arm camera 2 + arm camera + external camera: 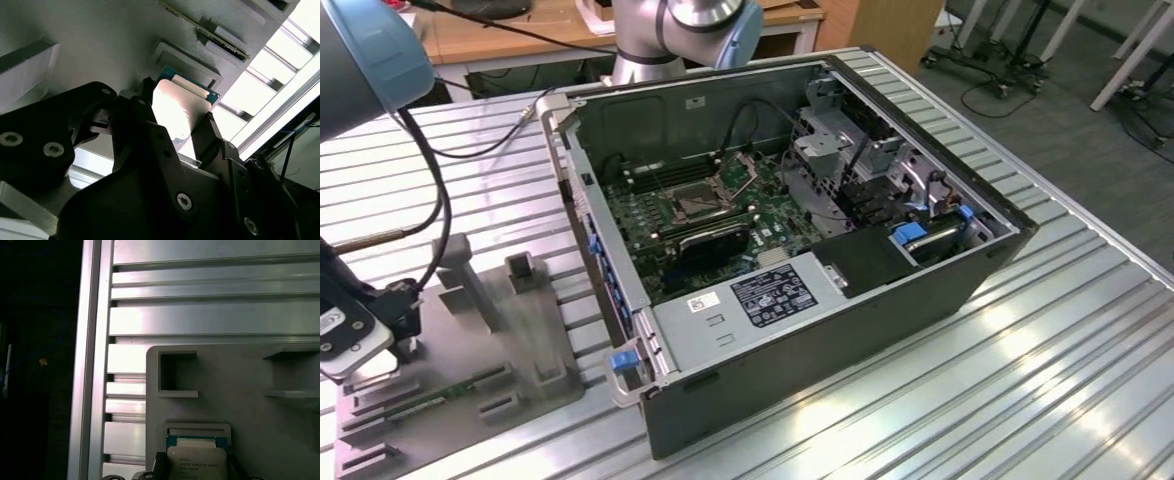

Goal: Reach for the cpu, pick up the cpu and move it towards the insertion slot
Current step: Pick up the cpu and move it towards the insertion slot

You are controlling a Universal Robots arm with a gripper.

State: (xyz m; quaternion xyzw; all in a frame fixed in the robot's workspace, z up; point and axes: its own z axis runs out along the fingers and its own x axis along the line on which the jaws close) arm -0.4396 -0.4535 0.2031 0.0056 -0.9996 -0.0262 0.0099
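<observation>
Grip looks made: the gripper (pixel 177 107) has its two black fingers (pixel 209 131) set against opposite edges of the cpu (pixel 181 116), clenched on it as far as both wrist views let me judge. Holding the chip by its thin edges leaves the silvery top and the underside untouched, which I take to be the reason for that hold.

The chip is at the grey fixture plate (pixel 240 390), overlapping the small raised nest (pixel 197 429) near the plate's border. Whether it rests in the nest or hangs just clear of it I cannot tell. The nest's low walls would keep the chip square and at a known spot, with two sides left free for the fingers.

Around the nest the plate is mostly flat, with a square notch (pixel 172 371) nearby. In the exterior view, taller posts (pixel 467 285) and a green memory stick (pixel 434 400) sit further across the plate. Just past the plate's border run the ribbed slats of the aluminium table (pixel 210 315), then its side rail (pixel 92 365), with dark room beyond.

The insertion slot (pixel 698 203) is well apart from the plate, down on the motherboard (pixel 640 230) inside the open computer case (pixel 854 330). The case stands just beside the plate, on the exterior view's right. Its upright wall (pixel 574 200) rises between plate and socket, so I judge the free way in to be from above, where the case is open. Black cables (pixel 736 130) arch over the board near the socket and narrow that opening a little.
</observation>
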